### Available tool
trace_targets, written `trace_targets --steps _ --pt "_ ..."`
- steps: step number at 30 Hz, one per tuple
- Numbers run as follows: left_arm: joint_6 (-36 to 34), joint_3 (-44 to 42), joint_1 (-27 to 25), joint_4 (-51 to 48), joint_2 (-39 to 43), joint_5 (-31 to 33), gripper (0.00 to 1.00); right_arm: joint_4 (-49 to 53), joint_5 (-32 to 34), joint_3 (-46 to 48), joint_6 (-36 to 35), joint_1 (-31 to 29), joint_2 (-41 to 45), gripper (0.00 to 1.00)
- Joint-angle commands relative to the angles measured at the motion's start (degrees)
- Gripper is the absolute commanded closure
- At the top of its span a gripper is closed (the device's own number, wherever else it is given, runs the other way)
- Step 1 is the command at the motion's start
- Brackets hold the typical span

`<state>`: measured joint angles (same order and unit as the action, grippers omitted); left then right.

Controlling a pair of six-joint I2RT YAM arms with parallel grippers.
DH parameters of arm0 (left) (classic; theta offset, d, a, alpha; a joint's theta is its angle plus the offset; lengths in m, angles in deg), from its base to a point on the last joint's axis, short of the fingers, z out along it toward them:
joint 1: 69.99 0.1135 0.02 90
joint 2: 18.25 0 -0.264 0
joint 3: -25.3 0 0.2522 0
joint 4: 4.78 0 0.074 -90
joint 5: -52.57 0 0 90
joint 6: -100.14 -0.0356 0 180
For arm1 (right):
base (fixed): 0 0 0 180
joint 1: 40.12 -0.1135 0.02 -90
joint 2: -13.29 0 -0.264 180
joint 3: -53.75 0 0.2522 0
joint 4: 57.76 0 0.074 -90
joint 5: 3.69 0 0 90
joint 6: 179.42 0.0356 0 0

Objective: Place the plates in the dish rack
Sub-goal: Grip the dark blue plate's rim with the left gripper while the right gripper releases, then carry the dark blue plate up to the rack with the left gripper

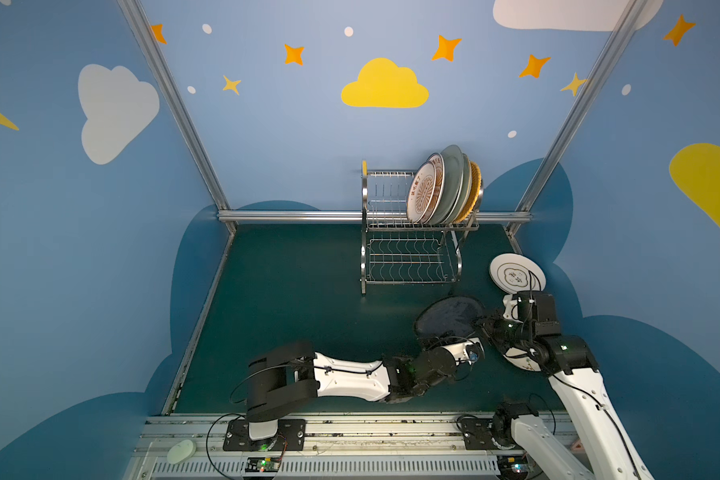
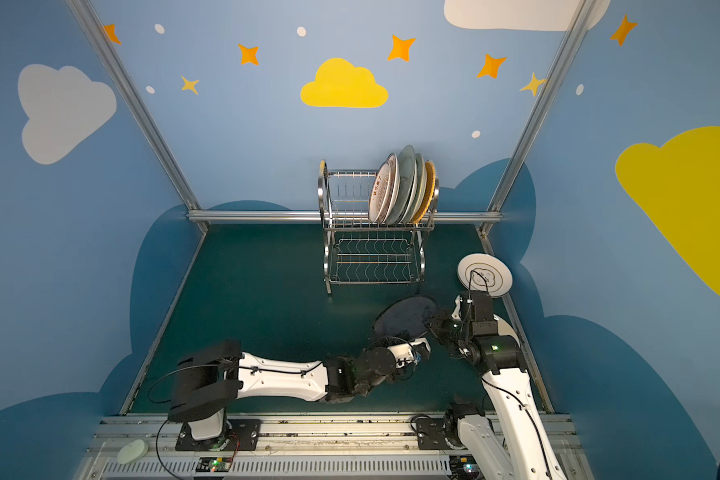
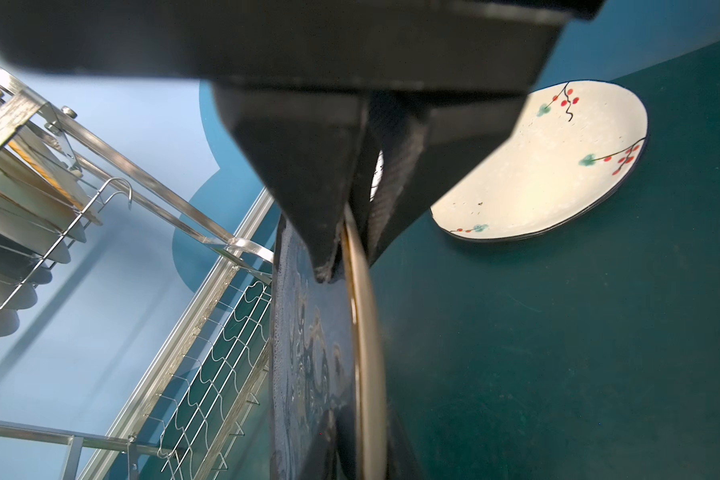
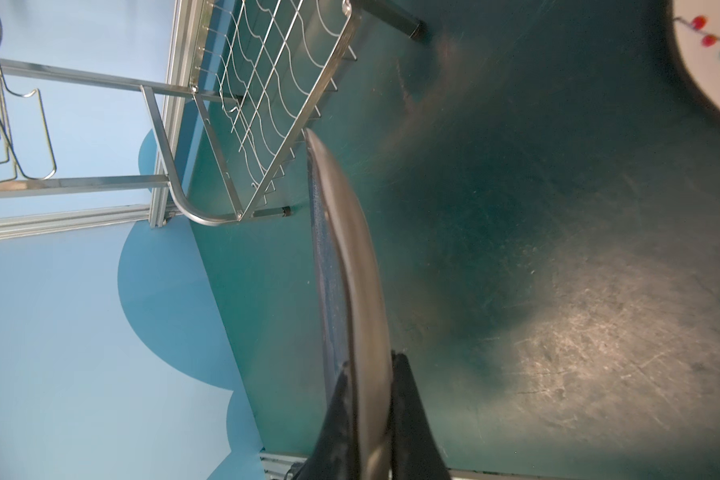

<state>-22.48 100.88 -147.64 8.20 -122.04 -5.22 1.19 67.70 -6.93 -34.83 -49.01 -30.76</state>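
The black plate (image 1: 449,318) hangs on edge above the dark green surface (image 1: 308,311), lower right of centre in both top views, in front of the dish rack (image 1: 412,226) and well apart from it. Both arms hold it. The left pincer (image 3: 348,262) pinches its rim with one finger on each face, and the right pincer (image 4: 371,365) clamps another stretch of the same rim. It looks like glazed ceramic, so it is probably stiff, fairly heavy for a thin-edge grip, slick, and liable to chip against the steel wires. The rim seems the only practical hold. The fingers should sit deep over the lip, on the side away from the slot, because a shallow pinch may let the disc swing. The top views show the whole disc and the rack's upper tier, where the racked plates (image 1: 441,187) crowd the right end and bare slots remain at the left. They also show a white lettered plate (image 1: 516,274) lying flat by the right edge. The wrist views alone show the finger contact and the raised swirl on the dark face. The left wrist view also shows the floral plate (image 3: 549,166) plainly, which the right arm mostly hides from above.
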Motion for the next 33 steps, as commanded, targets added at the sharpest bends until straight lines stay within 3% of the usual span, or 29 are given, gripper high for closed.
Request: trace_targets --steps 1,6,10,18,25,28,33 --pt "4.3 -2.2 0.3 -0.9 3.9 -1.1 0.96 -10.1 -4.5 -1.6 -2.7 -0.6 0.6 0.75" --pt "4.6 -4.9 0.1 -1.0 7.4 -0.5 0.96 -15.2 -6.8 -1.8 -4.7 -0.9 -1.7 0.32" --pt "6.4 -6.6 0.1 -2.2 10.5 0.5 0.96 -17.0 -7.3 -3.6 -7.6 -0.9 -4.0 0.21" --pt "15.7 -10.7 0.1 -10.2 20.8 2.7 0.96 -20.4 -6.6 -5.5 -16.3 -1.0 -4.7 0.09" --pt "28.4 -10.8 0.5 -23.5 35.6 5.0 0.96 -31.3 -10.7 4.5 -19.1 -1.1 0.0 0.09" --pt "35.6 -8.3 1.2 -31.3 41.0 7.7 0.96 -37.6 -11.5 10.2 -20.4 -1.8 3.3 0.09" --pt "41.5 -0.5 3.3 -40.6 46.0 7.8 0.96 -49.5 -11.1 19.1 -21.8 -4.5 8.7 0.08"
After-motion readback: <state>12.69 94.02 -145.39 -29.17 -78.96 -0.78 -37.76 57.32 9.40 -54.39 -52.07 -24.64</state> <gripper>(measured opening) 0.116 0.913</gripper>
